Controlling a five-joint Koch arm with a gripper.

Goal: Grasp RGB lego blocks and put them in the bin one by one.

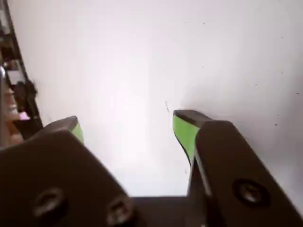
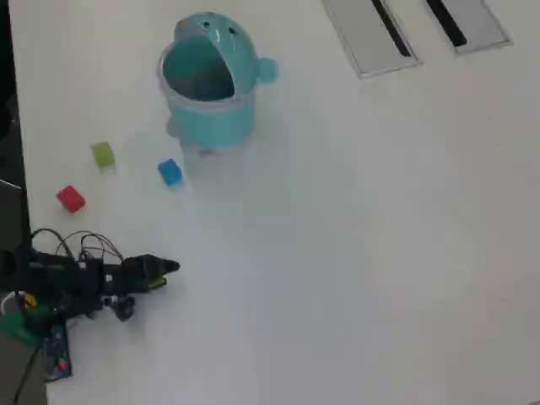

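In the overhead view the turquoise bin (image 2: 211,118) stands at the top left with its lid flipped open. Below and left of it on the white table lie the yellow-green block (image 2: 103,153), the blue block (image 2: 170,172) and the red block (image 2: 71,198), each apart from the others. My gripper (image 2: 169,272) sits lower left, pointing right, well below the blocks. The wrist view shows my gripper (image 1: 127,124) open, its green-padded fingers (image 1: 183,132) wide apart with only bare white table between them. No block shows in the wrist view.
Two flat grey slotted panels (image 2: 371,34) lie at the top right in the overhead view. The arm's base with cables and a board (image 2: 51,337) fills the lower-left corner. The table's left edge (image 2: 10,126) runs near the blocks. Clutter (image 1: 16,94) shows left in the wrist view.
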